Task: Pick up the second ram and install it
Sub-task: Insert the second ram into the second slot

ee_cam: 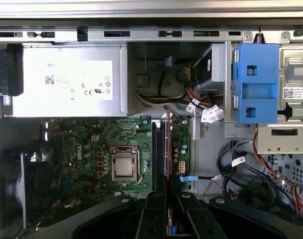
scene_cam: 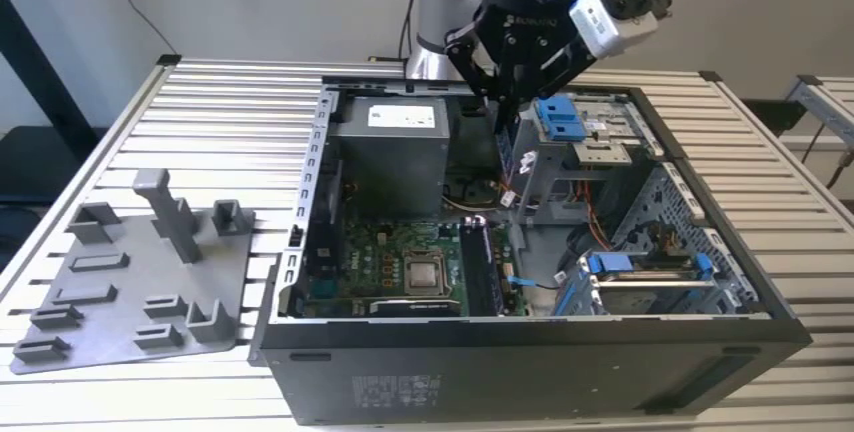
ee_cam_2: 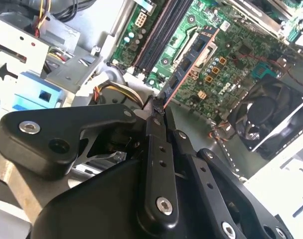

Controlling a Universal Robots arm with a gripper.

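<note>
In the exterior view, your pincer (scene_cam: 507, 102) hangs over the open computer case (scene_cam: 534, 342), which lies on its side on the slatted tabletop (scene_cam: 227, 112). A thin dark strip, the second ram (scene_cam: 505, 137), hangs edge-down from the fingertips, just above the motherboard (scene_cam: 400, 252) and beside the grey power supply (scene_cam: 394, 152). Well away from the pincer, toward the exterior view's left, the grey holder plate (scene_cam: 134, 282) with upright posts sits on the tabletop.

In the second wrist view, the black fingers (ee_cam_2: 156, 144) are pressed together on the second ram (ee_cam_2: 189, 62), pinching one end. You see the stick nearly edge-on: a narrow dark board with an orange-lit edge and small chips on its face, reaching out from the fingertips over the green motherboard (ee_cam_2: 231, 55). The long black memory slots (ee_cam_2: 159, 32) lie just beside it, and a round fan (ee_cam_2: 266, 117) sits further off.

In the first wrist view, the second ram (ee_cam: 167, 149) runs straight out from the pincer (ee_cam: 167, 199) as a thin line over the memory slots (ee_cam: 159, 154), next to the CPU socket (ee_cam: 124, 167).
</note>
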